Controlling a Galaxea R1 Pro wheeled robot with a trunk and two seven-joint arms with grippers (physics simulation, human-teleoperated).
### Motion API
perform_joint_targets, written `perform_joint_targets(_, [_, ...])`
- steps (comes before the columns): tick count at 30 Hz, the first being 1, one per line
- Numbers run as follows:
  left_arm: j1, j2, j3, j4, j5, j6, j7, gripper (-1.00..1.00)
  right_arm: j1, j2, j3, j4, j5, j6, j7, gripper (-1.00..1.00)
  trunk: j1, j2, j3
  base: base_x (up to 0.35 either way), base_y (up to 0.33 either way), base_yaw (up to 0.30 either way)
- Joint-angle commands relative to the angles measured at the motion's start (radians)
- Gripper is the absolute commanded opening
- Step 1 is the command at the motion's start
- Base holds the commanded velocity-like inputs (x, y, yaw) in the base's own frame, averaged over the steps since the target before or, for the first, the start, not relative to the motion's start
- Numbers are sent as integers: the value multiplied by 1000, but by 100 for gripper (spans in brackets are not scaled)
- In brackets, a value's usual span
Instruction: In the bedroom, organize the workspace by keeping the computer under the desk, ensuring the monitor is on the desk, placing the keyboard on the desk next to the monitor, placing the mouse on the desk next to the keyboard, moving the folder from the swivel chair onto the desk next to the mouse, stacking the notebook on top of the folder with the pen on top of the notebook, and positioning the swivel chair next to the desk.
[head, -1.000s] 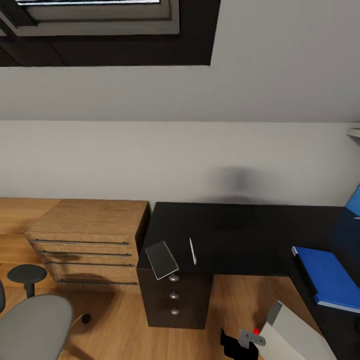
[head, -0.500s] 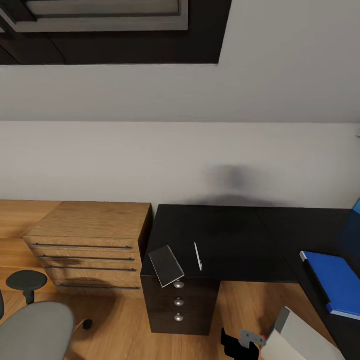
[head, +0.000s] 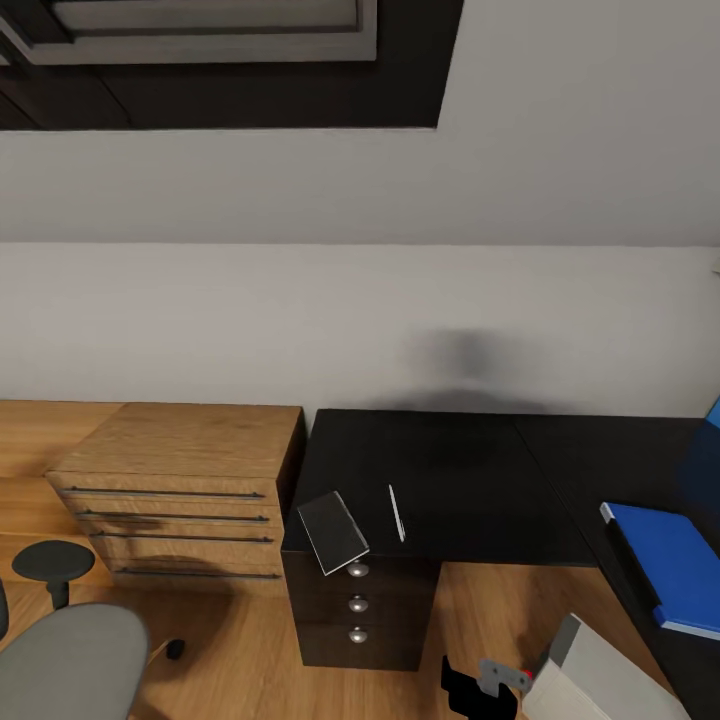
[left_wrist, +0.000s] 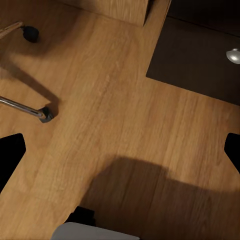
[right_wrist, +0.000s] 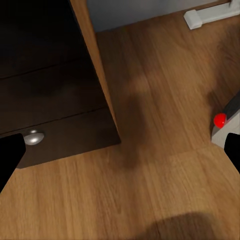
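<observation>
Both tools held wide apart over the wood floor, nothing gripped.
Left tool (left_wrist: 120, 150): black fingertips (left_wrist: 10, 155) seen at opposite frame edges, bare floor (left_wrist: 115, 110) between, chrome leg and castor of the swivel chair (left_wrist: 30, 107) nearby. Right tool (right_wrist: 120, 155): fingertips equally spread, empty, the drawer unit (right_wrist: 50, 100) with a round knob on one side and the red-dotted computer (right_wrist: 225, 120) on the other. In the head view, the pen (head: 396, 513) is laid on the black counter (head: 450, 470) above the drawers, just beside a grey flat item (head: 333, 532) overhanging the front edge. A blue flat item (head: 665, 565) is laid on the counter's right wing. The grey computer stands on the floor at lower right. The chair's seat is seen at lower left, beside a light-wood cabinet (head: 180, 480).
</observation>
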Motion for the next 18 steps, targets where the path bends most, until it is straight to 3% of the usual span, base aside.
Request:
perform_joint_targets(1, [-1,1,-8,0,10,-5,7,100,-1,0,9,2,-4,-4,-5,100,0,-1,-1,0,0,0])
perform_joint_targets(13, [-1,1,-8,-6,11,-15,7,100,-1,-3,8,1,-2,-6,-4,100,0,-1,-1,0,0,0])
perform_joint_targets(18, [-1,2,-8,-12,11,-95,5,100,-1,-5,11,-6,0,-16,-2,100,0,-1,-1,0,0,0])
